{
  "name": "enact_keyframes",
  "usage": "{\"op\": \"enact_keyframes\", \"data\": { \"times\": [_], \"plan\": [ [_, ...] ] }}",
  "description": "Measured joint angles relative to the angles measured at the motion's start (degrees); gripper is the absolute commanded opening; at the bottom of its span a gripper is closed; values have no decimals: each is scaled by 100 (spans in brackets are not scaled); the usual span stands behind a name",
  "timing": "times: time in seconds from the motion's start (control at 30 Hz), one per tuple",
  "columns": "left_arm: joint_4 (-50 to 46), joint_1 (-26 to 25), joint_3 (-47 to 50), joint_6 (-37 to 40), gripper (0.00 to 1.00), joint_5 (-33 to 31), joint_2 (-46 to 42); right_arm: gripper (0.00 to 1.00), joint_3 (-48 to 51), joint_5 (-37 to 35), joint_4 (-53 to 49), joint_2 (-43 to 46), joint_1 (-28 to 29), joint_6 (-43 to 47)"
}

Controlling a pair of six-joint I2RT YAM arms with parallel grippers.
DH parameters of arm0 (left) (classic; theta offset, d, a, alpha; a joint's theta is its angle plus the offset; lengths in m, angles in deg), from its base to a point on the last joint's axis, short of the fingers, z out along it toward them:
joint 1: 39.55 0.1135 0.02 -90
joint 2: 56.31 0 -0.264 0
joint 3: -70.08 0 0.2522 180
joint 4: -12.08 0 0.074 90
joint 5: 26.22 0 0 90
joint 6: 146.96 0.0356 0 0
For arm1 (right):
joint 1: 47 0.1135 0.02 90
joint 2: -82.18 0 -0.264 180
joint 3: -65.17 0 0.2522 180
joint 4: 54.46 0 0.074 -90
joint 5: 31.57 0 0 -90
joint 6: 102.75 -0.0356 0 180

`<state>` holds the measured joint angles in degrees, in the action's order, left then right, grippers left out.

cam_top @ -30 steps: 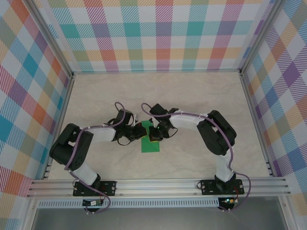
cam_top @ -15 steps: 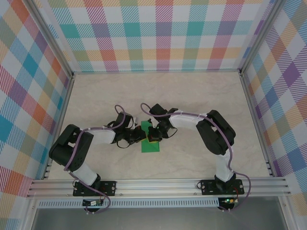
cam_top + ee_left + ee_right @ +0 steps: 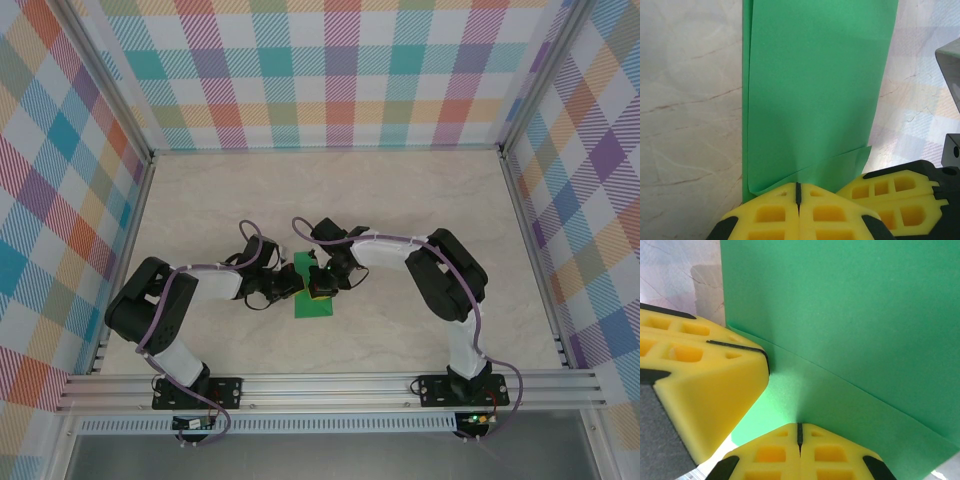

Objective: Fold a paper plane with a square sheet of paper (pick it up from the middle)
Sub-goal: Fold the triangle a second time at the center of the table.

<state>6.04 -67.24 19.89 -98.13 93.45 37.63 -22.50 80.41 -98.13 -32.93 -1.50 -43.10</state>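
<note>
The square sheet of paper (image 3: 313,306) lies on the table as a narrow bright-green folded strip between the two arms. In the left wrist view the paper (image 3: 815,90) runs away from my left gripper (image 3: 798,186), with a slanted flap at its near end. That gripper is shut, its tips resting on the flap. My right gripper (image 3: 799,426) is shut too, pressing its tips on the paper (image 3: 850,315). The two grippers meet at the strip's middle: left gripper (image 3: 296,285), right gripper (image 3: 319,287). The left gripper's yellow fingers (image 3: 705,375) sit just beside the right one's.
The marble-pattern table (image 3: 400,200) is boxed in by plaid walls (image 3: 340,70) at the back and both sides. An aluminium rail (image 3: 330,385) with both arm bases runs along the near edge.
Both arms have shifted only slightly. The paper lies in the same place and both grippers stay shut on top of it.
</note>
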Motion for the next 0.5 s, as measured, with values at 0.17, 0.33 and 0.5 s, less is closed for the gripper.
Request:
{"op": "enact_keyframes", "data": {
  "times": [0.17, 0.33, 0.5],
  "plan": [
    [83, -2, 0, -26, 0, 50, 0, 3, -42, 2, -61, -26, 0, 68],
    [111, -17, -2, -42, 0, -7, 39, 3, -39, 4, -63, -26, 0, 122],
    [-24, -33, -66, -44, 0, -92, 85, 3, 101, 48, 68, 28, -7, 188]
  ]
}}
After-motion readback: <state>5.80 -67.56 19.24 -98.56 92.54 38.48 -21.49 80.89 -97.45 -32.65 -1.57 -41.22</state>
